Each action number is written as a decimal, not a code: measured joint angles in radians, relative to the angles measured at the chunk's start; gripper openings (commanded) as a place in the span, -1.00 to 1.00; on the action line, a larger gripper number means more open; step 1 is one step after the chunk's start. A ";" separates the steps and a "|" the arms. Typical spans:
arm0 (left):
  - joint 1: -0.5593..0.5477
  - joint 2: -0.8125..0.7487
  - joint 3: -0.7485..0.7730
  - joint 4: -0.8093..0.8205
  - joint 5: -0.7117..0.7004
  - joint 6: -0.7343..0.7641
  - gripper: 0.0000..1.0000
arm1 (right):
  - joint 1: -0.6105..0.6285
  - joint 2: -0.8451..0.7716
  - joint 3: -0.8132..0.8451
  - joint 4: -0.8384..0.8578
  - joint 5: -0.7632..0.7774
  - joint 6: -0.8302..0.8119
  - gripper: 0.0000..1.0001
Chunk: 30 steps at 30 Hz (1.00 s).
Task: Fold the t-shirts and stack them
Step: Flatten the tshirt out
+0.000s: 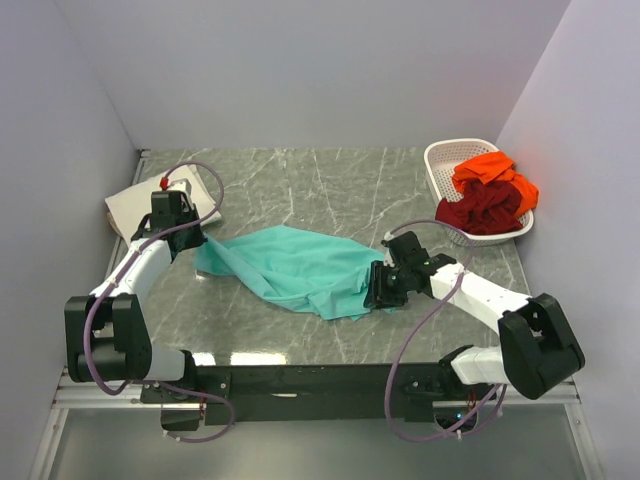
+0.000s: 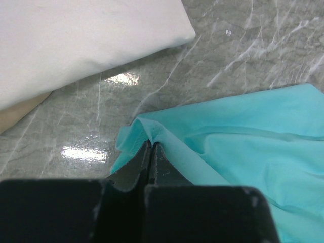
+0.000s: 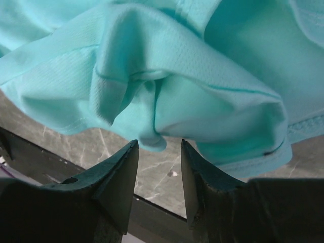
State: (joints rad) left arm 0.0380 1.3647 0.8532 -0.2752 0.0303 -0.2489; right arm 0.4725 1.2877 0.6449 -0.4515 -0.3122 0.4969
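Note:
The teal t-shirt [image 1: 290, 268] lies crumpled in the middle of the table. My left gripper [image 1: 192, 240] is shut on a pinched fold at its left edge; the left wrist view shows the closed tips [image 2: 151, 143] with teal cloth [image 2: 243, 147] ridged up from them. My right gripper [image 1: 378, 290] is open at the shirt's right edge; in the right wrist view its jaws [image 3: 159, 144] stand apart, with a bunched fold of the teal cloth [image 3: 192, 86] just beyond the tips, not clamped. A folded cream t-shirt [image 1: 135, 205] lies at the far left, also seen in the left wrist view [image 2: 76, 40].
A white lattice basket [image 1: 445, 155] stands at the back right, holding an orange t-shirt [image 1: 495, 172] and a dark red one [image 1: 490, 208]. Walls close in the left, back and right sides. The table's near edge runs just behind my right gripper.

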 measured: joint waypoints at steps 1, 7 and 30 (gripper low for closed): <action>0.000 0.000 0.000 0.000 0.000 0.000 -0.99 | 0.001 0.008 0.000 0.005 0.005 0.000 -0.07; 0.000 0.000 0.000 0.000 0.000 0.000 -0.99 | 0.004 0.050 -0.014 0.047 0.012 0.000 -0.10; 0.000 0.000 0.000 0.000 0.000 0.000 -0.99 | 0.063 0.090 -0.039 0.092 -0.022 0.027 -0.49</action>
State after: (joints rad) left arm 0.0380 1.3647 0.8532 -0.2752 0.0307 -0.2489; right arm 0.5358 1.3773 0.6064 -0.3595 -0.3344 0.5236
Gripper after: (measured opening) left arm 0.015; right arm 0.273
